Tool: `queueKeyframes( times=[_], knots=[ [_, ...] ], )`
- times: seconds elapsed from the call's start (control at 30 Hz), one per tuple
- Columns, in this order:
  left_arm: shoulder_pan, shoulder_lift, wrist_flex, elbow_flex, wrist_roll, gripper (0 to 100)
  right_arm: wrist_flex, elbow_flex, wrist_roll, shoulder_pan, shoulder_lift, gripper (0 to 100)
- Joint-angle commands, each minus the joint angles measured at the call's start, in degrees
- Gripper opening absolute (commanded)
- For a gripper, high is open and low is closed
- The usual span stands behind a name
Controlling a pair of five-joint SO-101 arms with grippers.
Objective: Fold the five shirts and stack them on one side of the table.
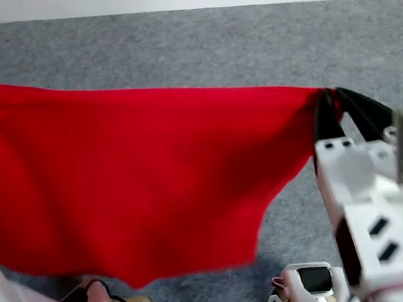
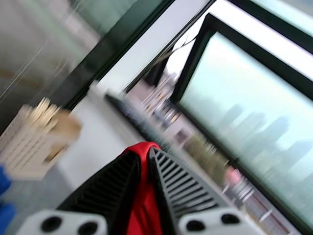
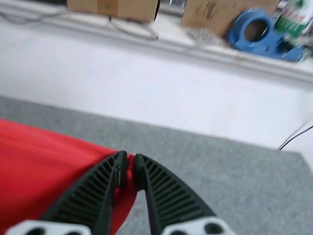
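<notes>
A red shirt [image 1: 132, 180] hangs spread wide above the grey table [image 1: 212, 42], stretched between both grippers. My right gripper [image 1: 328, 99] is shut on the shirt's right top corner; in the right wrist view its black fingers [image 3: 102, 188] pinch the red cloth [image 3: 44, 166] at the tips [image 3: 126, 164]. My left gripper [image 2: 145, 159] is shut on a fold of red fabric [image 2: 143, 200], raised high and pointing toward the windows. The shirt's left side runs out of the high view.
The arms' white bases [image 1: 309, 287] with cables sit at the table's near edge. Past the table's far edge lie a white wall, cardboard boxes [image 3: 112, 7] and a blue object [image 3: 259, 32].
</notes>
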Motion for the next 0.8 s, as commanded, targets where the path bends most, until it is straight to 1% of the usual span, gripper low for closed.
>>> queueKeyframes(
  times=[0.0,0.1,0.3,0.53,0.7,0.77],
  knots=[
    [3.47,1.54,-2.2,11.12,0.0,1,-4.79,7.16,0.62,1.19,2.68,0.6],
    [6.29,1.1,-8.09,20.88,0.0,1,-10.77,13.67,0.62,1.19,2.95,0.6],
    [9.63,1.45,-23.65,36.88,-0.09,1,-24.92,27.65,0.79,1.19,2.95,0.6],
    [15.87,1.54,-45.63,57.54,-0.18,1,-46.11,48.22,0.97,1.19,2.95,0.6],
    [18.59,1.63,-57.58,67.56,-0.26,1,-61.58,61.23,1.05,0.04,3.03,0.6],
    [19.21,2.07,-61.36,70.11,-2.2,1,-67.65,65.63,1.05,-1.1,3.03,0.6]
  ],
)
